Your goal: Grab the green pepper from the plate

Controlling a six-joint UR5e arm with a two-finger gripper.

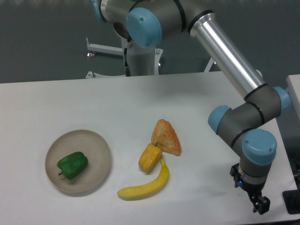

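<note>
The green pepper [72,164] lies glossy and lumpy on the left half of the round beige plate [96,145], which sits at the table's front left. My gripper [260,206] hangs far to the right, near the table's front right corner, well apart from the plate. Its dark fingers point down and nothing shows between them. From this angle the jaw gap is too small to read.
Between plate and gripper lie a yellow-orange pepper [150,157], a banana [146,184] curving below it, and an orange-brown pastry wedge [166,138]. The arm's silver link [225,51] slants over the table's right side. A dark object [293,201] sits at the right edge.
</note>
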